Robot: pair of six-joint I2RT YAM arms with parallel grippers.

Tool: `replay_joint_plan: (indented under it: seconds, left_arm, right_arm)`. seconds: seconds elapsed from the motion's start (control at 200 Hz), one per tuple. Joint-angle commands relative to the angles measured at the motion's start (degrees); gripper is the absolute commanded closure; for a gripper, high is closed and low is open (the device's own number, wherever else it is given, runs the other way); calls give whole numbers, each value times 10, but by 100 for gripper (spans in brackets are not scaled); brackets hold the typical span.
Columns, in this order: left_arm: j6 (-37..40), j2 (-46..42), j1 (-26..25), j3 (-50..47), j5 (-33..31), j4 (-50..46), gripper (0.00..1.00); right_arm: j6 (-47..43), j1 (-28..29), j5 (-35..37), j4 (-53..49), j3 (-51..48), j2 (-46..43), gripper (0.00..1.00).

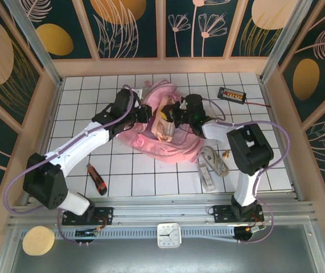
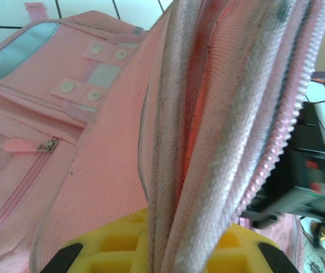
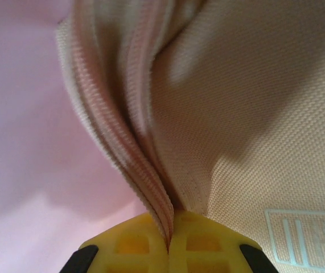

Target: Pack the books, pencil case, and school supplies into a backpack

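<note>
The pink backpack lies in the middle of the table with its mouth held by my left gripper. My left gripper is shut on the left zipper edge, and the pinched fabric folds run up between its yellow fingers. My right gripper is shut on the peach pencil case's edge, a ribbed pink seam clamped between its pads. A whitish ruler-like bar and a pale looped cord bundle lie on the tiles right of the backpack. The books are hidden.
A red-and-black utility knife lies on the tiles at the front left. A small black box with orange marks and its wire sits at the back right. Wooden walls border the table on three sides.
</note>
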Motion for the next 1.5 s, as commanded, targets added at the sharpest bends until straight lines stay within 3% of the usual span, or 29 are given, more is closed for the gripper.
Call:
replay_joint_plan:
  seconds: [0.0, 0.085, 0.25, 0.295, 0.365, 0.435, 0.51, 0.686, 0.941, 1.096, 1.176, 1.256, 1.496]
  left_arm:
    - [-15, -56, -27, -7, 28, 112, 100]
    - [-12, -62, -37, -9, 30, 117, 100]
    - [-17, -56, -48, -20, 55, 111, 100]
    - [-19, -59, -48, -31, 55, 119, 100]
    - [-21, -61, -48, -42, 48, 127, 100]
    - [-18, -61, -48, -44, 34, 124, 100]
    - [-10, -55, -48, -34, 4, 103, 100]
    - [-8, -49, -48, -25, -55, 75, 100]
    - [-11, -62, -48, -44, -104, 60, 100]
    - [22, -80, -48, -39, -167, -1, 100]
    - [42, -97, -46, -42, -193, -23, 100]
    - [54, -109, -44, -43, -212, -44, 100]
    - [59, -116, -40, -42, -228, -73, 100]
  right_arm:
    - [72, 13, 70, 39, 7, 21, 100]
    - [69, 12, 95, 55, 12, 36, 100]
    - [126, 14, 105, 220, 26, 95, 99]
    - [135, 16, 92, 237, 43, 110, 92]
    - [128, 16, 49, 212, 74, 122, 72]
    - [93, 16, 25, 131, 81, 100, 50]
    - [19, 16, 11, 18, 89, 58, 36]
    - [-104, 11, 6, -150, 80, -55, 35]
    - [-222, -11, -21, -306, 89, -150, 34]
    - [-398, -85, 71, -519, 102, -213, 33]
    - [-502, -134, 122, -602, 124, -206, 26]
    - [-588, -168, 169, -665, 153, -170, 26]
    - [-712, -180, 253, -686, 187, -63, 21]
